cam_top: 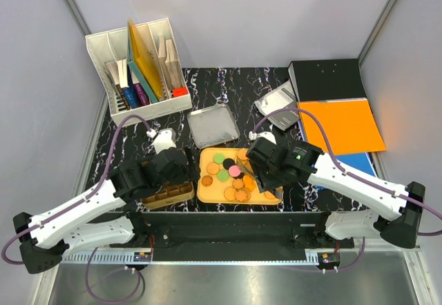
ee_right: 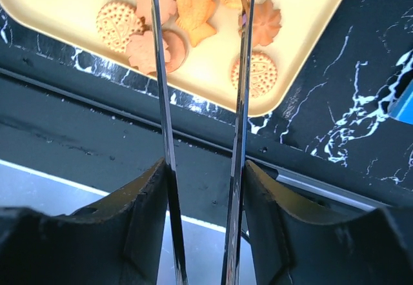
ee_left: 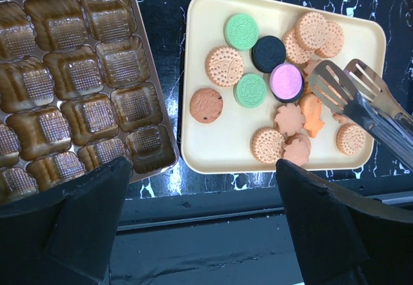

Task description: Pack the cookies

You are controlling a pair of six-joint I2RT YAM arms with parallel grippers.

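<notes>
Several cookies (ee_left: 269, 144) lie partly hidden beneath the tongs (ee_left: 361, 98).

Two green cookies (ee_left: 241, 31), one pink cookie (ee_left: 286, 82), one pair of tongs (ee_left: 361, 98).

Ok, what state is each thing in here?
Left claw: open, empty.
Right claw: shut on the tongs.
Tongs: tips over the cookies, grip on one unclear.
Cookies: loose on the yellow tray, none packed.
Compartment tray: visible cells empty.
</notes>
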